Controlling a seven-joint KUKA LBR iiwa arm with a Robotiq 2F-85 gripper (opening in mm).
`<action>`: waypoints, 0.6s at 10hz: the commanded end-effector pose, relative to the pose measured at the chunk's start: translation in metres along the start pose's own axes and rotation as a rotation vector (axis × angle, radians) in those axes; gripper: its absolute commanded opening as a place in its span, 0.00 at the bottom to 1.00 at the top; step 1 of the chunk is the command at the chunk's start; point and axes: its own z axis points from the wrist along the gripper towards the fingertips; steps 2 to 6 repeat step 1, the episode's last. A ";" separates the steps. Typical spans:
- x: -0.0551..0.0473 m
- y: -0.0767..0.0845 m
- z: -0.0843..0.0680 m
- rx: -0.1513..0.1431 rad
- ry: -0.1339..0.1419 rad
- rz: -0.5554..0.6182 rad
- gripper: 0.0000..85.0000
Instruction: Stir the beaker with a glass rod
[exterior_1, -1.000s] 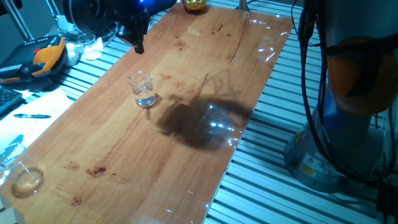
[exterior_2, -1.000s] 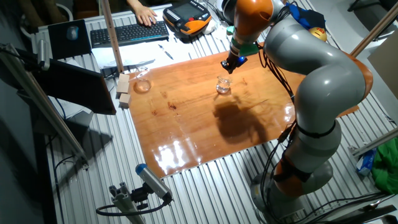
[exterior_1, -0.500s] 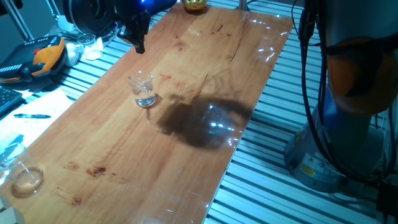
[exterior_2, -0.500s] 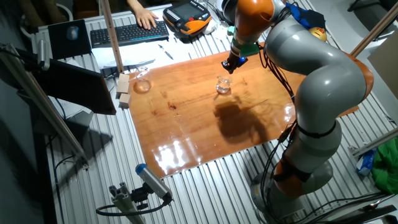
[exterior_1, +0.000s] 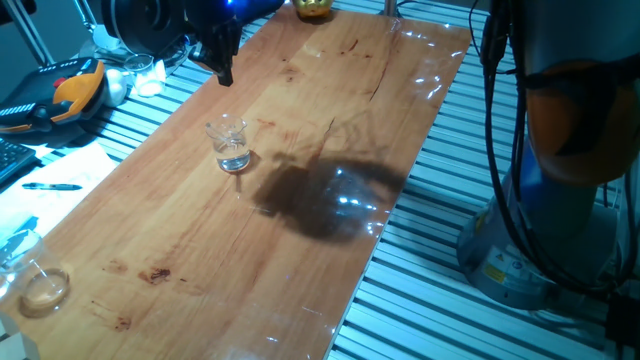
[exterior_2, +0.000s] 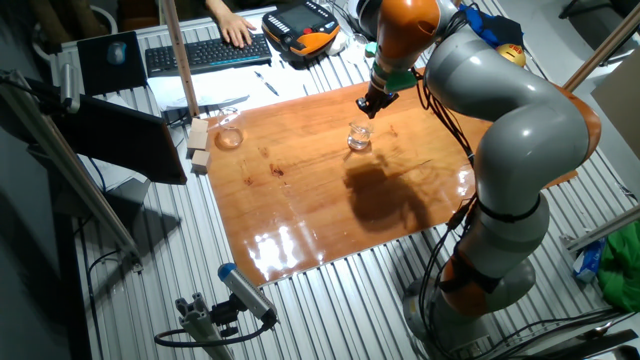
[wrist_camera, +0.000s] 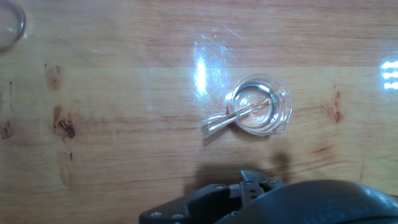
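Hand view: glass rod (wrist_camera: 235, 115) leaning in beaker (wrist_camera: 259, 104); scene unchanged

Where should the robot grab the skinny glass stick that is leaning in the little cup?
Best grab the glass rod by its upper end, the part poking out over the rim of the beaker. It leans at a slant with its lower end in the liquid, so only the top is free. The tool, hanging above the table, should probably come straight down from above, fingers either side of the thin stick.

Wooden tabletop (exterior_1: 300, 150); larger glass beaker (exterior_1: 44, 287) near corner; keyboard (exterior_2: 205, 52), wooden blocks (exterior_2: 198, 146), orange-black pendant (exterior_1: 70, 92) beyond edge
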 end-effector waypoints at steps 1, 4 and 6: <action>0.000 0.000 0.000 0.000 0.000 0.000 0.00; 0.000 0.000 0.000 0.000 0.000 0.000 0.00; 0.000 0.000 0.000 0.000 0.000 0.000 0.00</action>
